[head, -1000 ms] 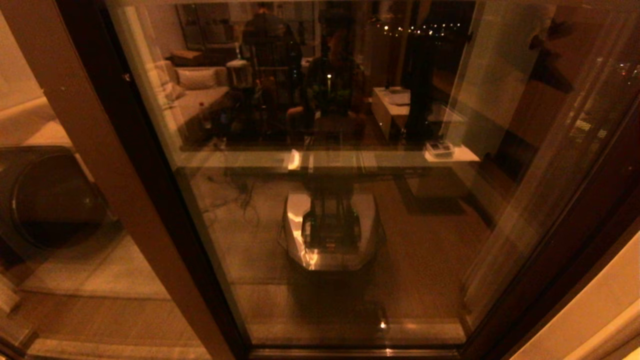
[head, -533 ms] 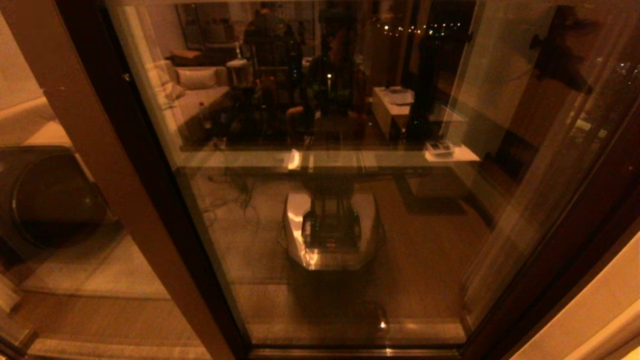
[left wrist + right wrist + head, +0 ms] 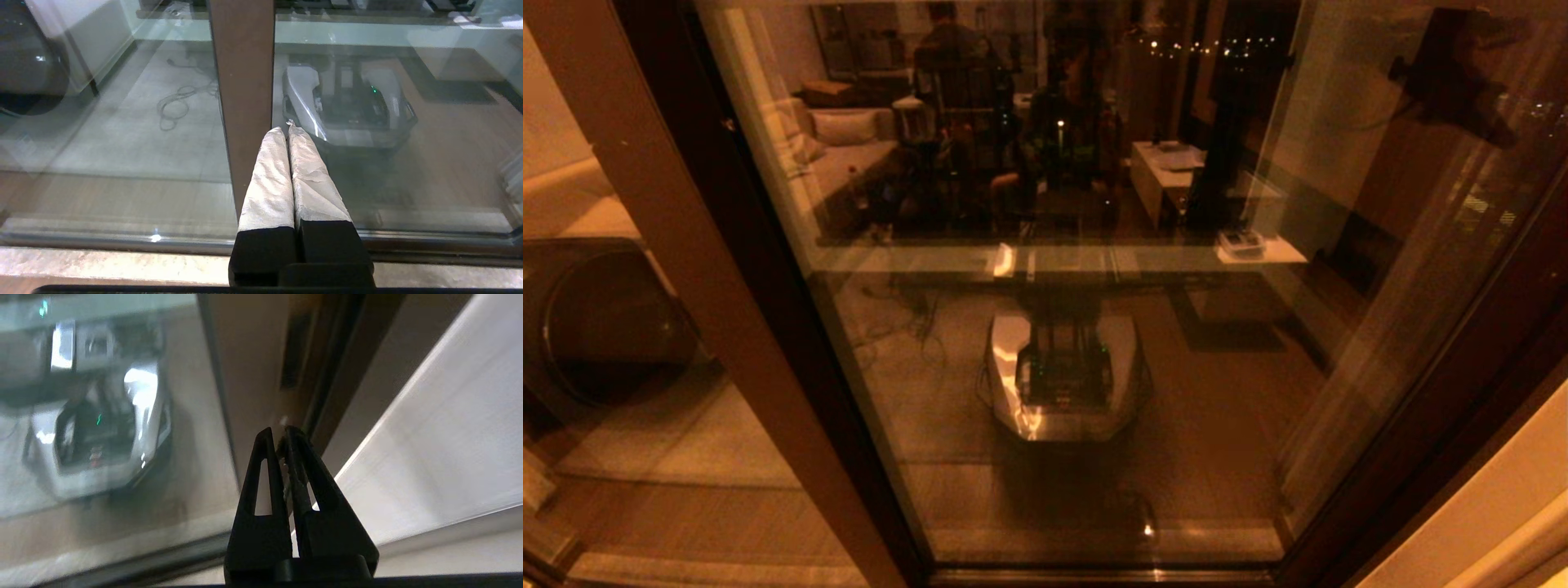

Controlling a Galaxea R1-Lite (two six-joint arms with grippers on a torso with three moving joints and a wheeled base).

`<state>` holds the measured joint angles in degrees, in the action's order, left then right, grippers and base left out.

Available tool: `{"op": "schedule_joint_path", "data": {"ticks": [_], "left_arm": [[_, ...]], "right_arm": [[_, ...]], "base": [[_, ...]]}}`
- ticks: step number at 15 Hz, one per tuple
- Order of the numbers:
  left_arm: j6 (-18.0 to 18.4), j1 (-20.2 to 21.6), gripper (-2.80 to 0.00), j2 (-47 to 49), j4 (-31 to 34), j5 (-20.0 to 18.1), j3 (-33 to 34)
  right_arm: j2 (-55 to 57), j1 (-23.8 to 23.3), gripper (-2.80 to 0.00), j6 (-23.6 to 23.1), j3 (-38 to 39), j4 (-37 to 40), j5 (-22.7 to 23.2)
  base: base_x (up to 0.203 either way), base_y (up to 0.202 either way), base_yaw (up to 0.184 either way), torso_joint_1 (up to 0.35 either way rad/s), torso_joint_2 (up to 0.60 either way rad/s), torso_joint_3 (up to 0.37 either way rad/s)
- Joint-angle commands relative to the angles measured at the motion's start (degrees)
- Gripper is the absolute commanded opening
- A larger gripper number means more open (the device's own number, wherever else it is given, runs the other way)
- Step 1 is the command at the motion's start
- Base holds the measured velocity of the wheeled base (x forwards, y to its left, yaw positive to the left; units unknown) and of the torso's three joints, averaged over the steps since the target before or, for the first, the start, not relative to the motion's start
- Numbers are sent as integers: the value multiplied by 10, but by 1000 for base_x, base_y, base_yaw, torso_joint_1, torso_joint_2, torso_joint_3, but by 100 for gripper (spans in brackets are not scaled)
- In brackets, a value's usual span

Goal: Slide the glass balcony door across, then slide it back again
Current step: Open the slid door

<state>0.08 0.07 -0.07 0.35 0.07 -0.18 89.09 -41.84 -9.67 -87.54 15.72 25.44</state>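
The glass balcony door (image 3: 1094, 327) fills the head view, and its pane mirrors the room and my own base. Its reddish-brown stile (image 3: 253, 375) carries a dark recessed handle slot (image 3: 292, 355). In the right wrist view my right gripper (image 3: 280, 435) is shut, with its black tips close before that stile, below the slot and near the stile's edge. My left gripper (image 3: 286, 128), its fingers wrapped in white, is shut with nothing in it. It points at the right edge of a plain brown post (image 3: 245, 81). Neither gripper shows directly in the head view.
A white wall (image 3: 429, 437) runs beside the handle stile. The plain post (image 3: 686, 245) stands at the left. Behind its glass sit a dark round drum (image 3: 605, 327) and a loose cable (image 3: 175, 102). The floor track (image 3: 122, 241) runs along the bottom.
A dark reflection at the pane's upper right has drifted slightly to the right. The door frame and the left post stay where they were.
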Motion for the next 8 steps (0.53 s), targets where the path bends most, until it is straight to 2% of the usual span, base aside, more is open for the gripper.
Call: {"op": "schedule_joint_path", "data": {"ticks": [1,8], "left_arm": [[0,0,-280,-1,0,0,0],[0,0,-280,0,0,0,0]], "right_arm": [[4,10,-280,-1,10,-1,1],[21,26,-280,0,-12,0,-1]], "base": [[0,0,0,0,0,0],[0,0,0,0,0,0]]}}
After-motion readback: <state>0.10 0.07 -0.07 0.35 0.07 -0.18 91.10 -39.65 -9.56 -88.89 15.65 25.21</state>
